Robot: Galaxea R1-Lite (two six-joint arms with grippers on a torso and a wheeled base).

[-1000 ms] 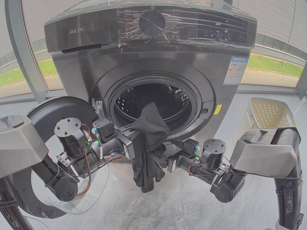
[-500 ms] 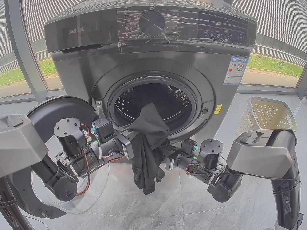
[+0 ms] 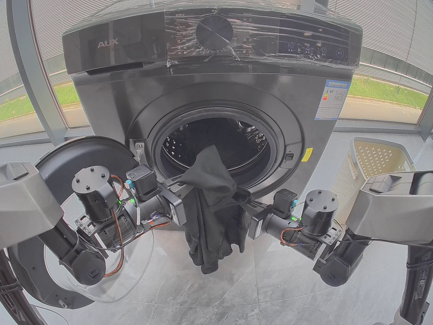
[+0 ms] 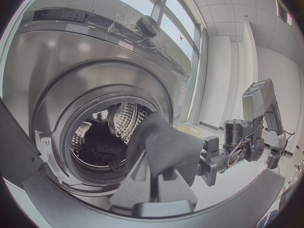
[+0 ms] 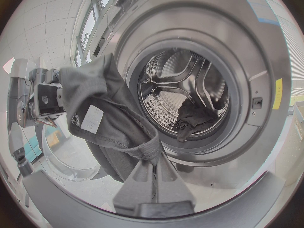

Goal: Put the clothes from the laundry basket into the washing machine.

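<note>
A black garment hangs in front of the washing machine's open drum, its top peak well above the drum's lower rim. My left gripper is shut on its upper left part; in the left wrist view the cloth drapes over the shut gripper. My right gripper is shut on the garment's hem at its right side, seen as a grey edge pinched in the gripper. Another dark garment lies inside the drum. The laundry basket stands at the right.
The round machine door stands swung open at the left, behind my left arm. Grey tiled floor lies below the hanging garment. Windows run behind the machine.
My right arm has moved right and slightly up, drawing the garment's right edge outward. My left gripper has shifted slightly left with the cloth still in it.
</note>
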